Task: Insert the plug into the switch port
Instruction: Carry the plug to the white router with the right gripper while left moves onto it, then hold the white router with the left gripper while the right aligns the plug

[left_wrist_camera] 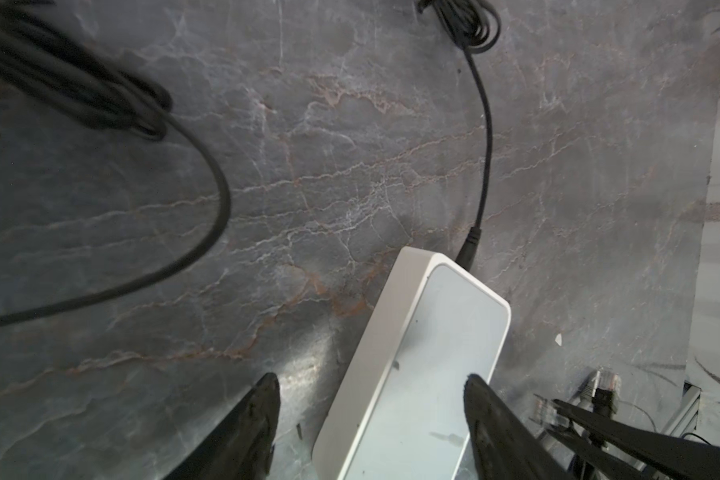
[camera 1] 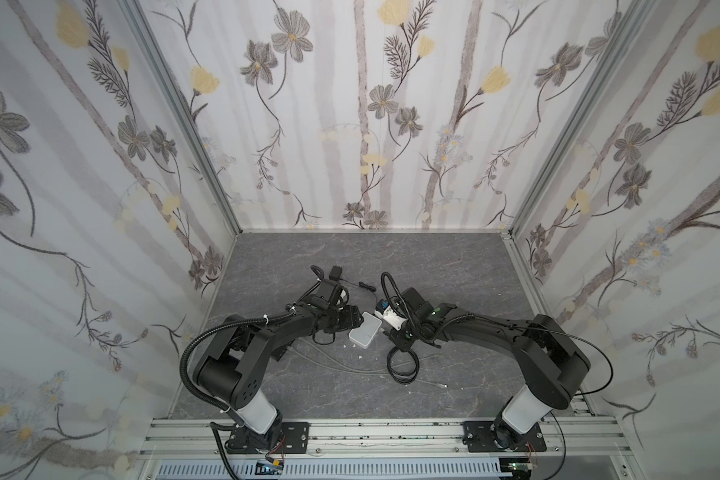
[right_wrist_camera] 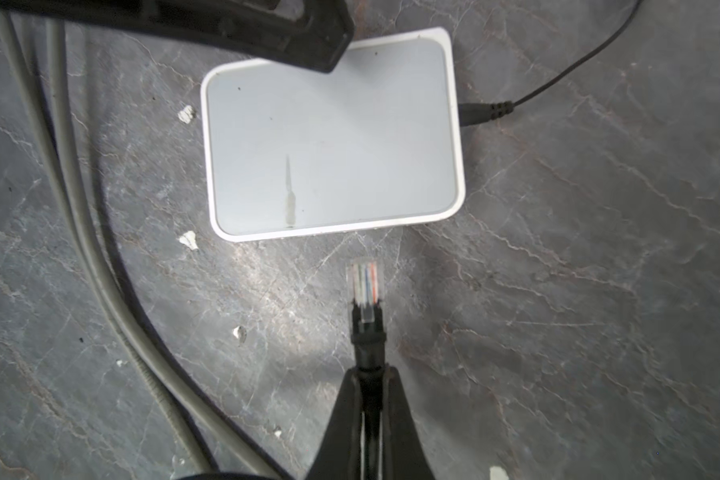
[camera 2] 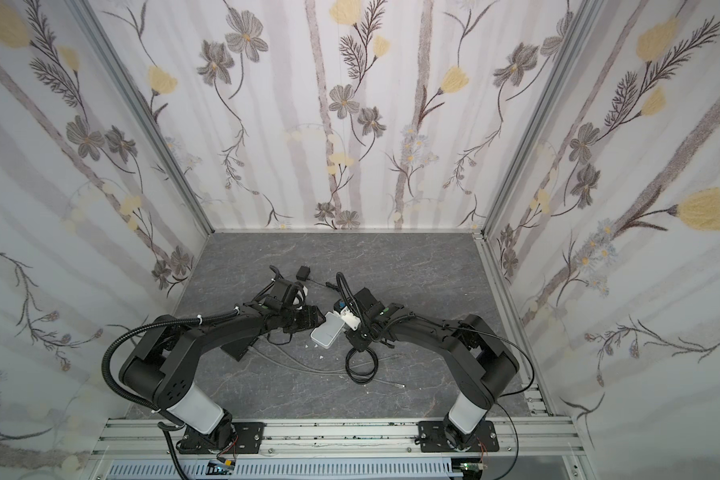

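Observation:
The switch, a flat white box (right_wrist_camera: 333,137) with a pale grey top, lies on the dark marble table in both top views (camera 1: 364,330) (camera 2: 328,330). Its switch port does not show in any view. My right gripper (right_wrist_camera: 368,374) is shut on the black boot behind the clear plug (right_wrist_camera: 364,282). The plug points at the box's near edge, a short gap away. My left gripper (left_wrist_camera: 371,382) is open over one end of the box (left_wrist_camera: 425,353). One finger (left_wrist_camera: 472,386) sits over the grey top. The other finger (left_wrist_camera: 267,386) stands off the box's side, over the table.
A black power lead (right_wrist_camera: 483,112) is plugged into one short side of the box. Two grey cables (right_wrist_camera: 80,249) run past it. A coil of black cable (camera 1: 400,365) lies by the right arm. A black adapter (camera 1: 333,272) lies further back. White flecks (right_wrist_camera: 190,240) dot the table.

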Motion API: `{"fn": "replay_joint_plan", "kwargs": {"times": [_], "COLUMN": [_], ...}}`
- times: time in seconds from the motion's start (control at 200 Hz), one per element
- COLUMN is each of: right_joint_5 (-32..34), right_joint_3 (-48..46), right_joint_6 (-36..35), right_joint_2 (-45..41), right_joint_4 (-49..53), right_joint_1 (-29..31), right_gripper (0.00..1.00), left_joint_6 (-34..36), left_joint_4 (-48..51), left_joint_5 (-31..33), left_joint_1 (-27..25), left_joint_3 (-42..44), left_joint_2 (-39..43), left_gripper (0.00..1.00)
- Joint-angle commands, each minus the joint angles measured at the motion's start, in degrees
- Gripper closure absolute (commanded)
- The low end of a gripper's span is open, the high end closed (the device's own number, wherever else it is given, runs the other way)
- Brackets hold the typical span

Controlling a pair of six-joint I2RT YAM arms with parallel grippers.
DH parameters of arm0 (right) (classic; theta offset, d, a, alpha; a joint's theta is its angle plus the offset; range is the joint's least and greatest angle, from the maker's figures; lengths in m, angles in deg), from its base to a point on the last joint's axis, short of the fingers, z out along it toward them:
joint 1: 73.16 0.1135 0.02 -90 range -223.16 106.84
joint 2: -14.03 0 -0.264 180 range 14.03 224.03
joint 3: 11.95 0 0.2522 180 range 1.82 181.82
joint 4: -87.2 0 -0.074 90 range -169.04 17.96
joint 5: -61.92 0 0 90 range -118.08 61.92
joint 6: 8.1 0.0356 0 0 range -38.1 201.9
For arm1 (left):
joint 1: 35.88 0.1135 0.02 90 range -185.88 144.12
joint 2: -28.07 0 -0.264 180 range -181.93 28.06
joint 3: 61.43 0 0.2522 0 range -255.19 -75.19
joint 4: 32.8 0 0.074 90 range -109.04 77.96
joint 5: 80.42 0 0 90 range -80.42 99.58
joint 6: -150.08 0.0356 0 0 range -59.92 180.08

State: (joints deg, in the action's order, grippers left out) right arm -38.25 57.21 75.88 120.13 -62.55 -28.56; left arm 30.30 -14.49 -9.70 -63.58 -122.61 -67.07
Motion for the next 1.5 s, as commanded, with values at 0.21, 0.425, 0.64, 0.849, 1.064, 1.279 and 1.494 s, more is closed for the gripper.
{"fn": "replay_joint_plan", "kwargs": {"times": [0.21, 0.425, 0.64, 0.849, 1.064, 1.279, 1.494], "right_joint_5": [-1.44, 1.59, 2.57, 2.78, 3.87, 4.41, 6.37], "right_joint_3": [1.29, 2.15, 1.37, 0.80, 2.41, 2.94, 3.50], "right_joint_6": [2.32, 4.41, 6.26, 7.25, 7.47, 7.34, 7.49], "right_joint_2": [2.20, 2.22, 1.39, 2.28, 4.25, 4.46, 4.57], "right_joint_4": [-3.52, -0.47, 0.40, -1.10, -1.23, -1.29, -1.11], "right_joint_1": [1.44, 2.32, 4.49, 4.62, 4.56, 4.57, 4.53], "right_gripper": [1.00, 1.00, 1.00, 1.00, 1.00, 1.00, 1.00], "left_joint_6": [2.81, 1.59, 1.23, 1.14, 0.95, 0.61, 0.73], "left_joint_4": [-1.85, -3.48, -3.77, -3.79, -4.09, -4.47, -4.16], "left_joint_5": [-3.24, -3.30, -3.02, -2.83, -3.12, -3.31, -3.33], "left_joint_1": [0.13, 0.11, 0.11, 0.02, -0.33, -1.21, -1.91], "left_joint_3": [-1.36, 0.47, 1.57, 2.41, 3.54, 4.26, 4.24], "left_joint_2": [-4.76, -5.03, -4.62, -3.80, -3.06, -3.04, -3.15], "left_gripper": [0.44, 0.49, 0.50, 0.52, 0.55, 0.56, 0.56]}}
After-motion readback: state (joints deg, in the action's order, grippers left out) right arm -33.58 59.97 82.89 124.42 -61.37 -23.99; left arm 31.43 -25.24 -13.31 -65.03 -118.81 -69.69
